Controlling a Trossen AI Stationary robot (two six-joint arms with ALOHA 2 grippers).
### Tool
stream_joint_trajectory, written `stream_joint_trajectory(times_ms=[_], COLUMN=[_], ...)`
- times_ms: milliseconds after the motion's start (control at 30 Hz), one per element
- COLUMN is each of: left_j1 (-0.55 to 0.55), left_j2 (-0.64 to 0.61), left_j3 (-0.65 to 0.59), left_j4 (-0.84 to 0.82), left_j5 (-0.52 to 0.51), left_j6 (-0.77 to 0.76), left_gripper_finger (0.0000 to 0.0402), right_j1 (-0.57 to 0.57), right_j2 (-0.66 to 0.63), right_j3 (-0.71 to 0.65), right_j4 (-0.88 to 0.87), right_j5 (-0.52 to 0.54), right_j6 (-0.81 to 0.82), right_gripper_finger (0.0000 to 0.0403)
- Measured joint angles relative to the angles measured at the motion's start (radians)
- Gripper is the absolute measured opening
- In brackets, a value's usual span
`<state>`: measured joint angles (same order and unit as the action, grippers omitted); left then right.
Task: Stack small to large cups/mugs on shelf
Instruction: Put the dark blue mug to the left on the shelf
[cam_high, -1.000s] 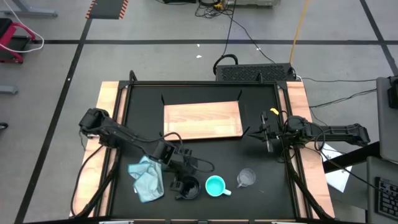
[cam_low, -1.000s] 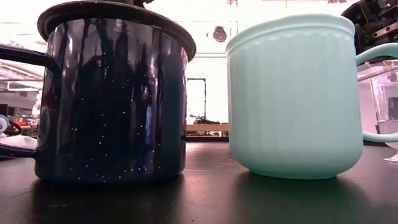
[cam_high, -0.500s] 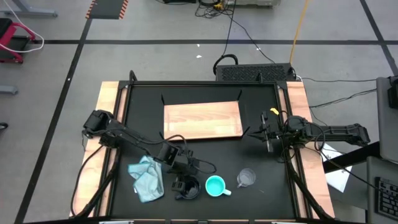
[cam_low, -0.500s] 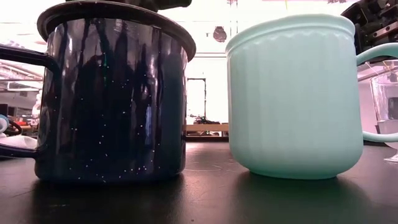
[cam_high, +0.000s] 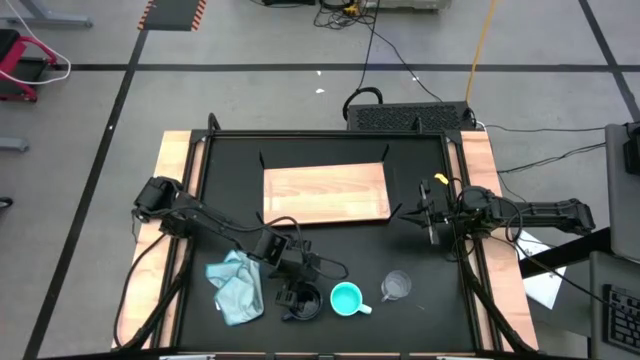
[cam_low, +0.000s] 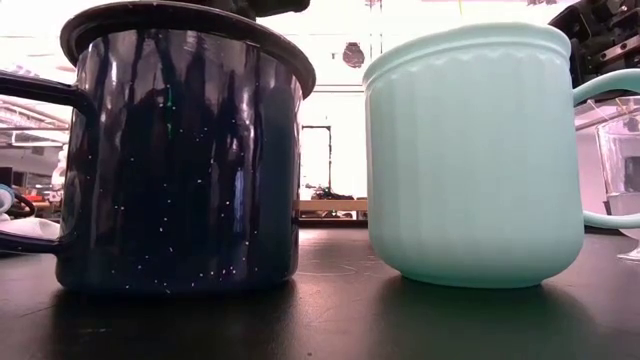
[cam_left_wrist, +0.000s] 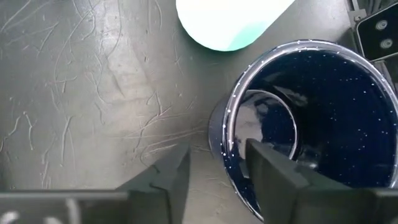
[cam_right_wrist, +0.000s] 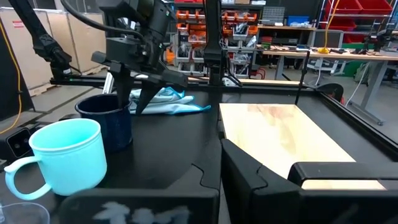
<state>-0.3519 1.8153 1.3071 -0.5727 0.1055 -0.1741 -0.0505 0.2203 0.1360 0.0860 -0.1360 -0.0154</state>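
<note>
Navy mug (cam_left_wrist: 311, 124), just beside the turquoise mug (cam_high: 346, 298) and well short of the shelf (cam_high: 326, 193), now has the left tool (cam_left_wrist: 217, 171) narrowing astride its rim, so lifting seems next; the right tool (cam_high: 432, 212) waits shut near the shelf.

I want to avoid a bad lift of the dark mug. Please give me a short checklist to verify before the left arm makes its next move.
1. Left gripper straddles the dark mug rim, one finger inside, one outside: ok.
2. Fingers pressing firmly on the wall: cannot tell.
3. Turquoise mug stands close beside the dark mug; room to lift: ok, but tight.
4. Shelf surface bare for placing: ok.
5. Right gripper parked shut beside the shelf, away from the mugs: ok.
6. Glass cup upright, apart from the mugs: ok.
</note>
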Motion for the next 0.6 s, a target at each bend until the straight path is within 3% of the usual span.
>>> stream_joint_trajectory(times_ms=[333, 600], left_j1=[0.000, 0.000], left_j2=[0.000, -0.005], left_j3=[0.000, 0.000], left_j4=[0.017, 0.072], left_j5=[0.005, 0.035], left_j6=[-0.030, -0.072], left_gripper_finger=[0.0023, 0.0025], right_j1=[0.000, 0.000], right_j2=[0.000, 0.000], right_j3=[0.000, 0.000], right_j4=[0.000, 0.000], right_j5=[0.000, 0.000], right_j6=[0.001, 0.003], right_gripper_finger=[0.0000, 0.0000])
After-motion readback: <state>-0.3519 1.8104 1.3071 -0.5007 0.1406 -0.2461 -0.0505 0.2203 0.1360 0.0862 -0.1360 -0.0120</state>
